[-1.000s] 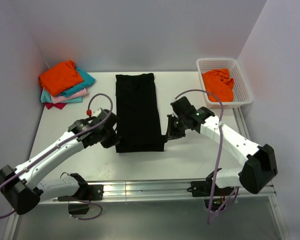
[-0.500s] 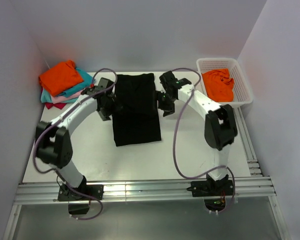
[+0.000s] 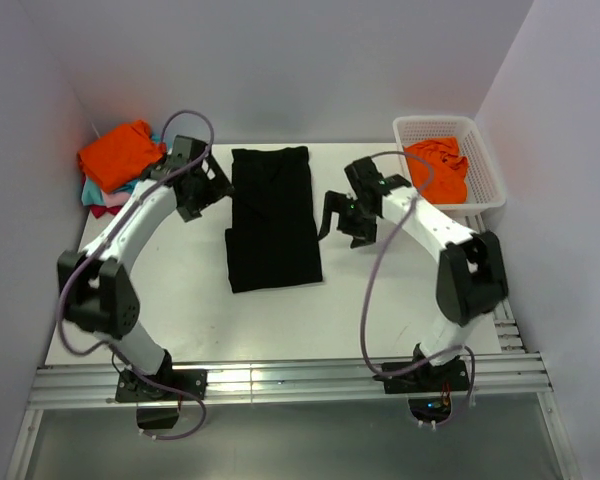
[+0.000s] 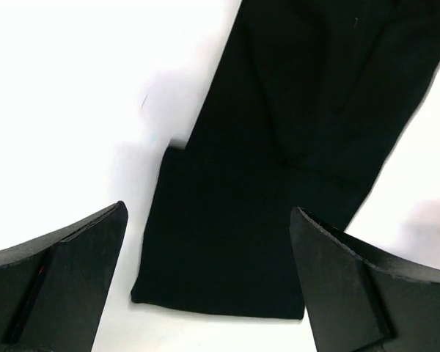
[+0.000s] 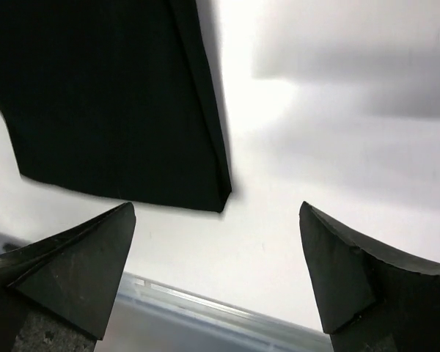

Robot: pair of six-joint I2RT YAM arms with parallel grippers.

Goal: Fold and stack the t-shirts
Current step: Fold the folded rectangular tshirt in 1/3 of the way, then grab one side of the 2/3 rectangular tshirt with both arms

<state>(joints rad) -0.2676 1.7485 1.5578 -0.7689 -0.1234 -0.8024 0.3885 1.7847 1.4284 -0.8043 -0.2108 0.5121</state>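
Folding black t-shirt (image 3: 272,220), long strip on bench (image 3: 180,290) | left claw (image 3: 202,186), right claw (image 3: 332,214) spread, flanking it | next: pinch its near corners, fold crosswise

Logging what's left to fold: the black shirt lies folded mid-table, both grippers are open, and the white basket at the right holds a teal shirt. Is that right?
Not quite. The white basket holds an orange shirt, not a teal one, as the top external view shows. The rest stands: the black shirt lies folded mid-table, and the left gripper and right gripper are open.
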